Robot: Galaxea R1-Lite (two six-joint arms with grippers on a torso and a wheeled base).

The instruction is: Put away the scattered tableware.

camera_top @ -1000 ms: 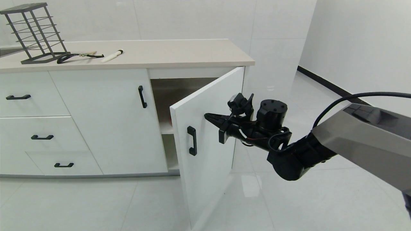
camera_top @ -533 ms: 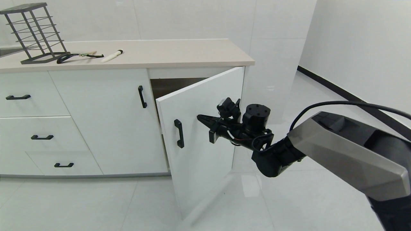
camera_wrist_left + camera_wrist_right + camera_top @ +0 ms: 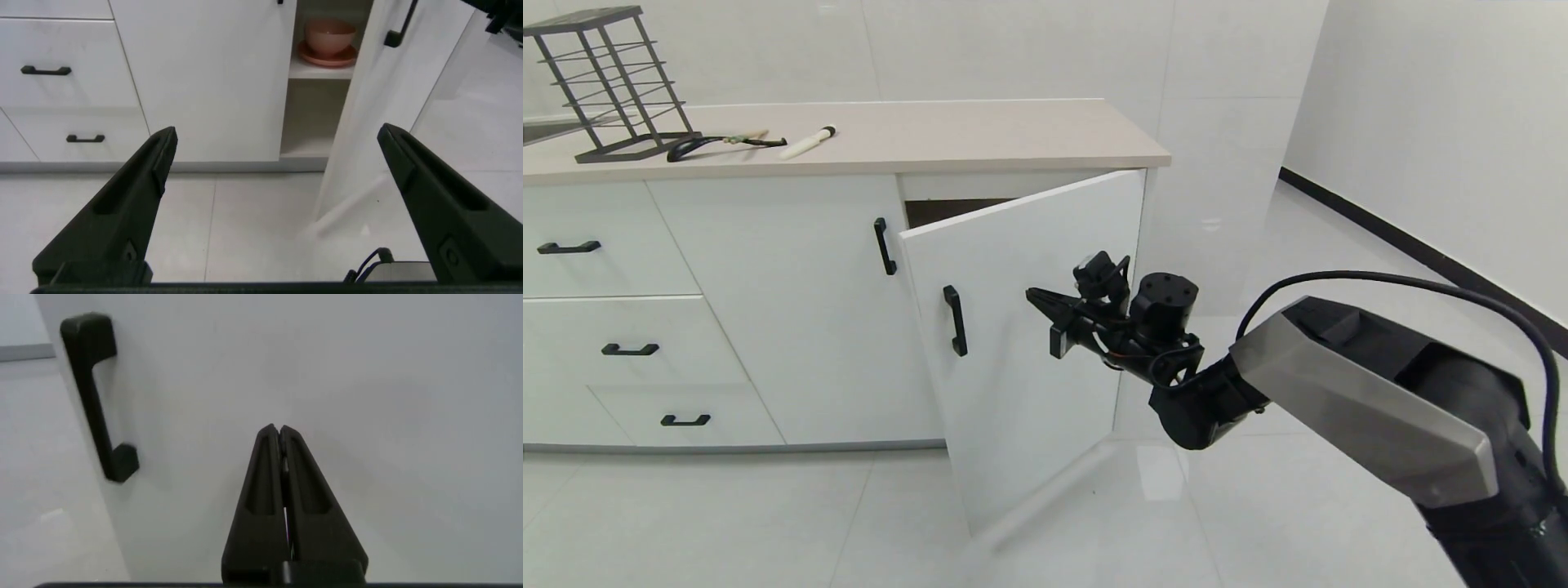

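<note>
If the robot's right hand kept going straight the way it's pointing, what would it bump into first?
The white cupboard door. The closed right hand points at its flat front, beside the black handle, and looks very close, though the gap is hard to judge.

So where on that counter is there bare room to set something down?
The countertop is bare from the white-handled utensil across to its right end, above the half-open cabinet door. The left end is crowded: wire rack, a black utensil and the white one close together.
</note>
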